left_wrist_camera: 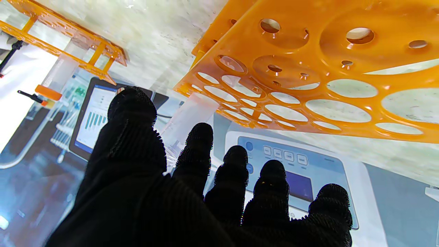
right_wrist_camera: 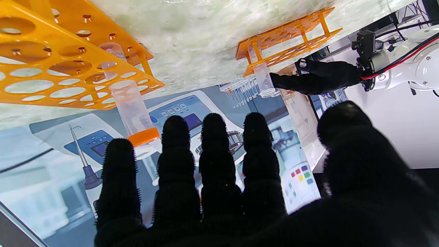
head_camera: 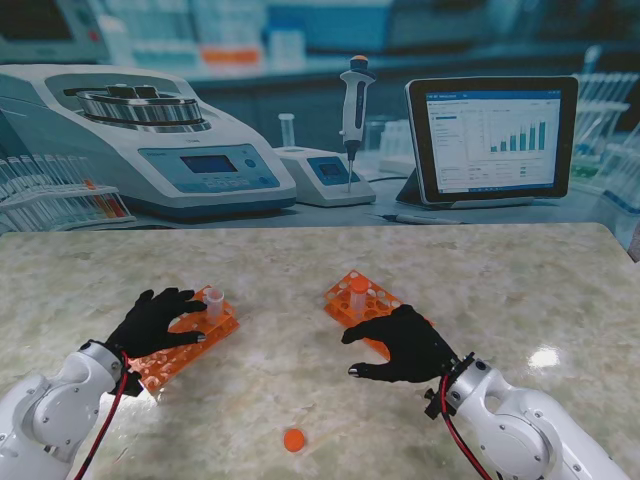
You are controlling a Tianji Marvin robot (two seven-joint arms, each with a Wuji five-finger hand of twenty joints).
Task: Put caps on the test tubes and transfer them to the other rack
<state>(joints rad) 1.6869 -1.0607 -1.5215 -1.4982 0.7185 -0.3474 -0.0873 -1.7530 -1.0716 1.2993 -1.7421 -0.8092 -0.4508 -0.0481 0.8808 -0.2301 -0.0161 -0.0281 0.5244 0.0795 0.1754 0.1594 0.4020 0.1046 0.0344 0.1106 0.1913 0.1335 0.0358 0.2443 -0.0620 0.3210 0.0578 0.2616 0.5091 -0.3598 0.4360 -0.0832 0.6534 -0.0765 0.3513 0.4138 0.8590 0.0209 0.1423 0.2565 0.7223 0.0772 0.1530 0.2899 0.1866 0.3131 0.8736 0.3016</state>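
An orange rack (head_camera: 190, 345) on my left holds one clear uncapped tube (head_camera: 214, 303) at its far end. My left hand (head_camera: 150, 322), in a black glove, hovers over this rack with its fingers spread, their tips just beside the tube and holding nothing. In the left wrist view the same tube (left_wrist_camera: 192, 116) stands in the rack (left_wrist_camera: 308, 68) right past the fingertips (left_wrist_camera: 200, 133). The second orange rack (head_camera: 352, 300) holds a tube with an orange cap (head_camera: 359, 290). My right hand (head_camera: 400, 345) is open over that rack's near corner. A loose orange cap (head_camera: 293, 439) lies nearer to me.
The marble table (head_camera: 520, 290) ends at a printed lab backdrop (head_camera: 300, 120). The right wrist view shows the capped tube (right_wrist_camera: 132, 113), the other rack (right_wrist_camera: 288, 37) and my left hand (right_wrist_camera: 319, 77) beside the open tube (right_wrist_camera: 263, 80).
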